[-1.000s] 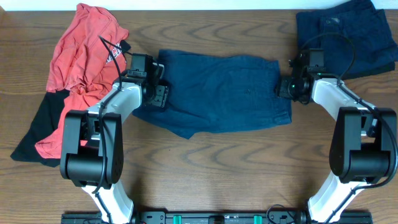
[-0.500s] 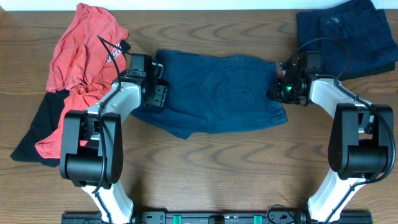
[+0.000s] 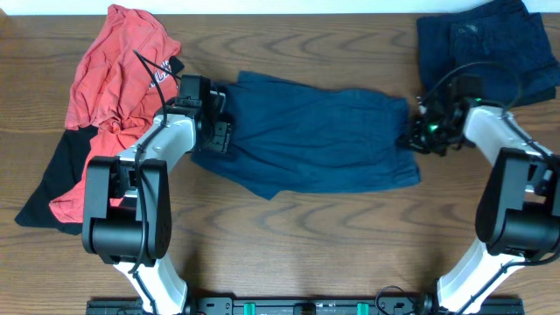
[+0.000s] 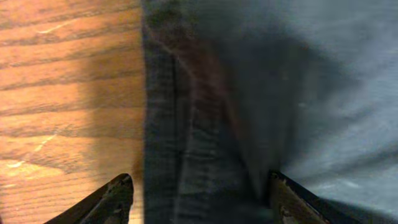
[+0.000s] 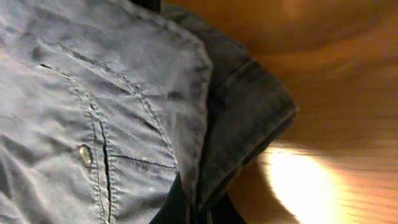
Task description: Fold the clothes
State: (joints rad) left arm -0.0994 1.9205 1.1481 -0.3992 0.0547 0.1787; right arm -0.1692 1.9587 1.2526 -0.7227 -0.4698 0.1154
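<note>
Navy blue shorts (image 3: 315, 131) lie spread across the middle of the table. My right gripper (image 3: 415, 140) is shut on their right edge; the right wrist view shows the doubled denim waistband (image 5: 249, 118) pinched between the dark fingertips (image 5: 186, 208), lifted off the wood. My left gripper (image 3: 219, 133) is open over the shorts' left edge. In the left wrist view its fingertips (image 4: 115, 196) stand wide apart, one over bare wood and one over cloth, with the hem (image 4: 180, 124) lying between them, not gripped.
A red lettered T-shirt (image 3: 114, 74) lies crumpled at the back left over a black garment (image 3: 48, 188). More navy clothes (image 3: 490, 44) are piled at the back right corner. Bare wooden table (image 3: 306, 236) fills the front.
My right gripper has shut on the shorts' right edge and pulled it to the right, stretching the shorts out flatter. The left gripper has stayed open at the left edge.
</note>
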